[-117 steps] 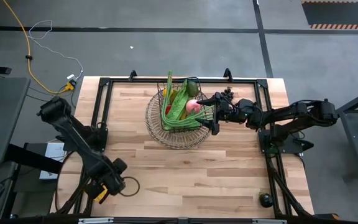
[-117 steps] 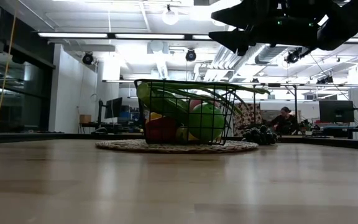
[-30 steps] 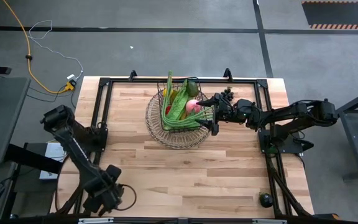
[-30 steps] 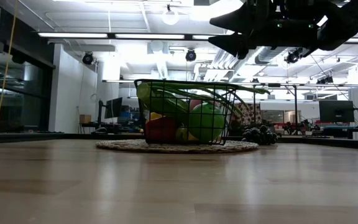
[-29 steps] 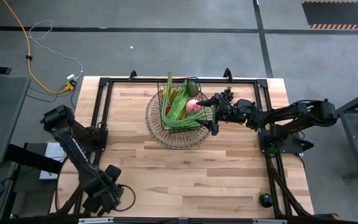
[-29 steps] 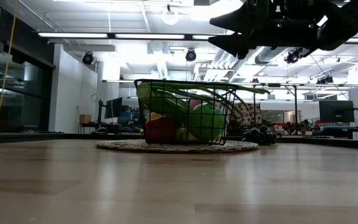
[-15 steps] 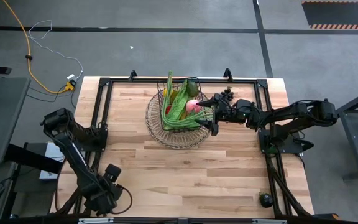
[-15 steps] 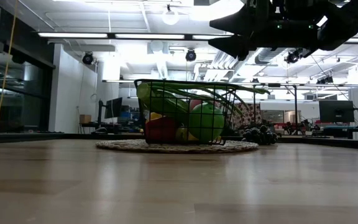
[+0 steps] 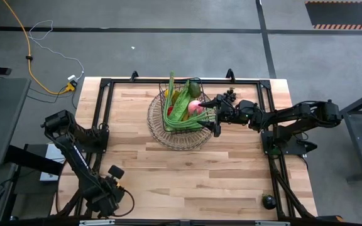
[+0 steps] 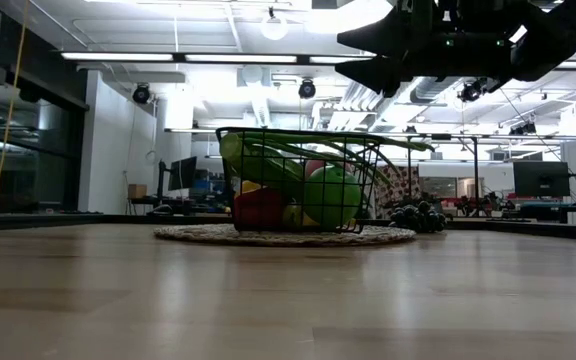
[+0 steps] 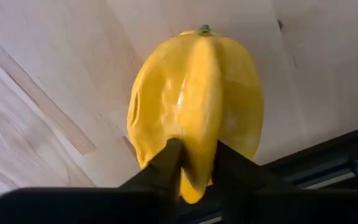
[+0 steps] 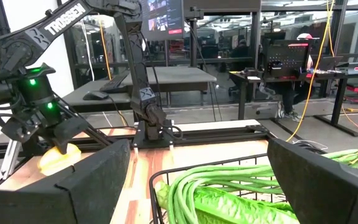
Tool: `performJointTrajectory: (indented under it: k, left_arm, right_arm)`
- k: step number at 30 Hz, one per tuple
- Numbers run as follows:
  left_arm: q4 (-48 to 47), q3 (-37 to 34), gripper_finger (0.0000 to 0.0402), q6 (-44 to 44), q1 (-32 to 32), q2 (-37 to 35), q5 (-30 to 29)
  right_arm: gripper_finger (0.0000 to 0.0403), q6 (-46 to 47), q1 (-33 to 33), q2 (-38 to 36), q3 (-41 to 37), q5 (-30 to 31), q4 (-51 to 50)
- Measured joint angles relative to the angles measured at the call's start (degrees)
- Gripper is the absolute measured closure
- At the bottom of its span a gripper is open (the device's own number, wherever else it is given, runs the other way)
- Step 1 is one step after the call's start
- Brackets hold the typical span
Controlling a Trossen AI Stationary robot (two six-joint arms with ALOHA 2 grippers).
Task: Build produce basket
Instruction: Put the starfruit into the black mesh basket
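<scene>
The dark wire basket [image 9: 180, 116] stands on the far middle of the table, on a round woven mat [image 10: 283, 236] flat on the wood. It holds long green beans [image 12: 229, 186], a green apple [image 10: 330, 197], a pink fruit [image 9: 195, 107] and red and yellow pieces. Dark grapes [image 9: 230, 95] lie on the table just right of the basket. My right gripper [image 9: 211, 116] hangs open and level over the basket's right rim. My left gripper [image 11: 194, 168], at the table's near left corner [image 9: 105, 198], is shut on a yellow fruit [image 11: 194, 99], which the right wrist view also shows [image 12: 58, 158]. My left gripper pinches the yellow fruit between its two fingers [image 11: 166, 165], at the end away from the green stem tip. The skin stands up in a long ridge [image 11: 197, 124] running out from between the fingers. The fingers come from above, pointing down. The fruit lies on the wood.
Black frame rails [image 9: 102, 113] run along the table's left, far and right edges. A dark round object [image 9: 268, 201] sits at the near right corner. Bare wood [image 9: 193, 176] stretches between the basket and the near edge.
My left gripper has shifted slightly toward the table's near edge and sunk a little at the near left corner. The right arm, the basket and its contents have kept still.
</scene>
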Motion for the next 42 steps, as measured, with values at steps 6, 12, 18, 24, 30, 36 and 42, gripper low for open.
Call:
performJointTrajectory:
  k: [6,12,18,24,30,36,42]
  left_arm:
    - [-1.6,0.06,0.0391,5.04,1.39,-0.32,-1.2]
    - [-4.39,-0.04,0.0382,12.03,6.56,-5.98,-11.95]
    - [6.28,-0.82,0.0397,22.92,16.07,-18.03,-29.83]
    - [36.5,-10.15,0.0398,41.33,29.12,-30.83,-30.62]
    - [73.31,-25.13,0.0399,50.38,44.03,-38.03,-18.89]
    - [109.41,-39.73,0.0399,45.8,53.32,-38.55,-8.73]
    - [117.14,-46.5,0.0397,39.71,54.9,-38.14,-9.22]
  right_arm:
    - [0.0033,0.0,0.0,0.0,0.0,0.0,0.0]
    - [0.0033,0.0,0.0,0.0,0.0,0.0,-0.06]
    - [0.0033,0.0,0.0,0.0,0.0,0.0,-0.36]
    - [0.0033,0.0,0.0,0.0,0.0,-0.02,-0.84]
    - [0.0033,0.0,0.0,0.0,0.0,-0.02,-0.81]
    - [0.0033,0.0,0.0,0.0,0.0,-0.02,-0.15]
    - [0.0033,-0.01,0.01,0.0,0.0,-0.02,-0.02]
